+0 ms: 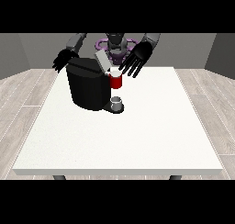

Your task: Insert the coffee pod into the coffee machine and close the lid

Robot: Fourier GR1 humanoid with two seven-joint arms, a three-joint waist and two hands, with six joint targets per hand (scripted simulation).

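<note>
**Coffee machine with lid up, robot hand spread above the coffee pod**

A black coffee machine [87, 87] stood on the white counter [137, 140], toward its far left part. Its grey lid [102, 61] was tilted up and open. The red coffee pod with its whitish top sat in the machine's pod [114, 72] holder, clear to see. Below it a small grey cup [117, 102] rested on the machine's base; whether it held anything could not be told. The robot hand at the view's right [137, 58] hovered just above the red pod with fingers spread and straight, holding nothing. The robot hand at the view's left [65, 59] hung behind the machine's top corner, fingers relaxed and empty
</note>
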